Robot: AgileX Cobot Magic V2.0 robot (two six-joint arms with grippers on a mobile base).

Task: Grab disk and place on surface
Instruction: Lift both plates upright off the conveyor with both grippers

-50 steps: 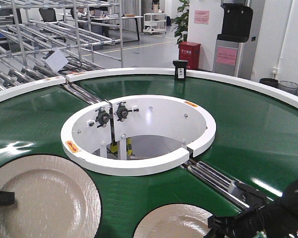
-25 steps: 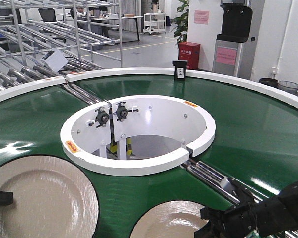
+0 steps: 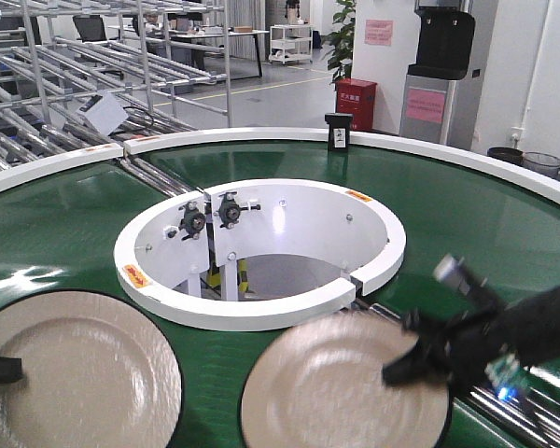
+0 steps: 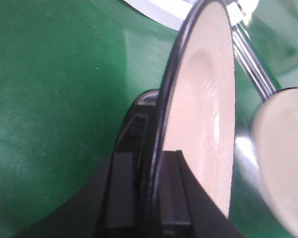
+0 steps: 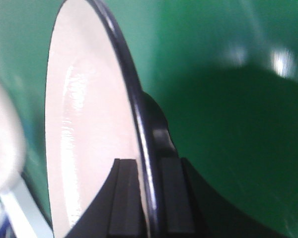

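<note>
Pinching dark-edged, glossy cream left disk at rim with left end effector | pinching round right disk with right end effector, near white ring | smooth green belt around

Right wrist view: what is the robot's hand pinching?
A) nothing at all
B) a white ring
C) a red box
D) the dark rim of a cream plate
D: in that view the right hand has one black finger on each side of the plate, closed on its dark rim.
</note>
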